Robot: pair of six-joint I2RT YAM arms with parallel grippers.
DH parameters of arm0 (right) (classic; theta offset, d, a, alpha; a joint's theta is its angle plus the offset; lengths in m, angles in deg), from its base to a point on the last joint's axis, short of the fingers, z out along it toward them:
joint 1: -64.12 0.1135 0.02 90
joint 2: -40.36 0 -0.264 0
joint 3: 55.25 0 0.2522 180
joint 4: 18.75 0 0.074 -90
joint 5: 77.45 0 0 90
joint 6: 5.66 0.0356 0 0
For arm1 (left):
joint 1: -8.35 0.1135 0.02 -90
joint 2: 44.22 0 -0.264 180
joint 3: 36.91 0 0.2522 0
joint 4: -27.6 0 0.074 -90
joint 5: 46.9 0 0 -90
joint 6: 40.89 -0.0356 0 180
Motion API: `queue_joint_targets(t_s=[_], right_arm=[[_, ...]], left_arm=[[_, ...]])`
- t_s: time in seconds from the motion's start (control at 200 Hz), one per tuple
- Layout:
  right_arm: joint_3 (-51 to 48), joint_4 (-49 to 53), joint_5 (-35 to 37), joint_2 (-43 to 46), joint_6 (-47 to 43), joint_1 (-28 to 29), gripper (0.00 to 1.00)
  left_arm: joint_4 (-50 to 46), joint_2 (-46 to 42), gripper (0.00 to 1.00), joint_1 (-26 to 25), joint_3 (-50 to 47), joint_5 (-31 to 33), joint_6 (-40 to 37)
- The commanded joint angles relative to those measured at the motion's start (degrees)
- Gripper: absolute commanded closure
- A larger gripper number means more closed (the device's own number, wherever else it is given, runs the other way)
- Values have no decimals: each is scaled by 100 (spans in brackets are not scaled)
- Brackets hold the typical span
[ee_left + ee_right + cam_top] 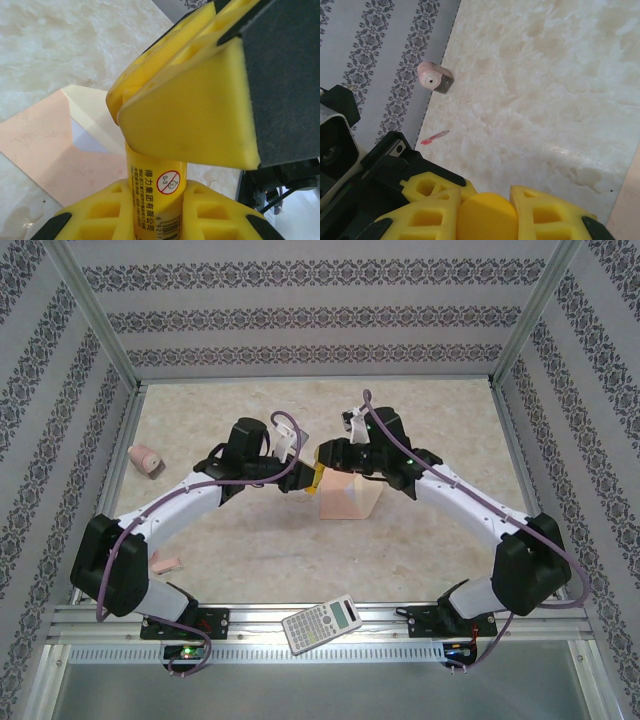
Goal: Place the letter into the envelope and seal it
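Left wrist view: the left tool [156, 216] is clamped on a glue stick [155, 172], a smooth yellow cylinder with a printed label, a red prohibition mark and a barcode. The tool's fingers [87, 220] are yellow moulded plastic with open ribbed pockets and press on both sides of the barrel. Above, a wedge-shaped yellow finger pad on a matte black body covers the stick's upper end.

Right wrist view: the right tool [487, 216] is closed on the stick's rounded yellow top, with both ribbed fingers touching it.

The envelope [42, 150] lies flat on the bench [545, 75], directly below the two tools at mid-bench. It is matte peach-pink paper, and its triangular flap is folded open, showing a cream inner face. A white paper patch [86, 141] shows in the mouth, but too little of it is visible to identify.

The bench surface is glossy with cream marbling. A pink block [434, 77] with a round holed face sits by the left wall. A grey calculator [322, 624] rests on the near aluminium rail.
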Motion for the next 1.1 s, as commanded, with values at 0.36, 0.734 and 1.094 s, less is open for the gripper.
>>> queue_joint_targets(t_s=[0.36,0.734,1.094], right_arm=[[485,-1047,56,-20,148,-773,100],[538,-1178,291,-41,193,-777,100],[837,-610,1703,-74,460,-363,100]], left_arm=[[-155,-316,100,99,-489,-641,180],[-551,-329,100,86,-352,-587,-75],[-2100,-20,100,-279,195,1283,-1077]])
